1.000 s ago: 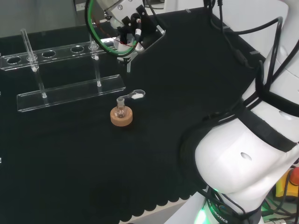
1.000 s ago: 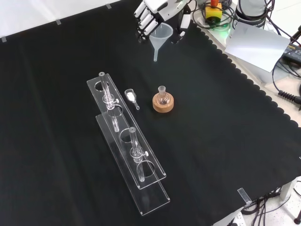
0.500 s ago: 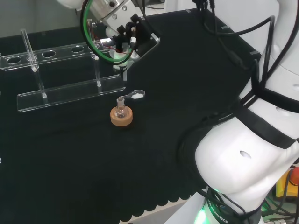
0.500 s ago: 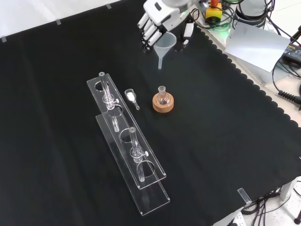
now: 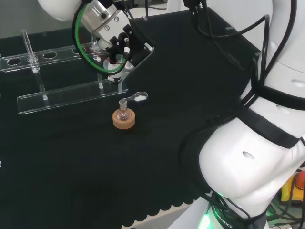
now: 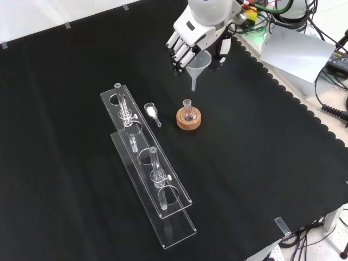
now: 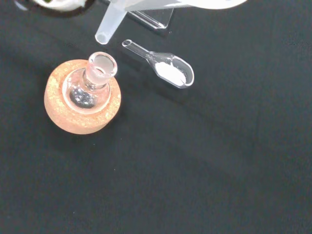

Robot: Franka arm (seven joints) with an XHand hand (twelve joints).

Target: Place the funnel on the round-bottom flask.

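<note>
Funnel: translucent white plastic funnel (image 6: 199, 64) aloft, spout down, at 12 o'clock of the flask in the front view.
Hand: black and white hand (image 6: 191, 39), fingers curled round the funnel's cone.
Flask: small clear glass round-bottom flask (image 6: 188, 111) on its cork ring (image 6: 188, 120), mouth bare.
Left: align, lower, release.

Robot hand (image 6: 191, 33) gripping clear funnel (image 6: 199, 64), above and beyond flask (image 6: 188, 112) on cork ring (image 6: 188, 119)

A laboratory: a table (image 6: 81, 49) under black cloth carries a clear test-tube rack (image 6: 147, 174), a round-bottom flask (image 6: 188, 111) on a cork ring (image 6: 188, 120), and a glass scoop (image 6: 151, 112) of white powder.
</note>
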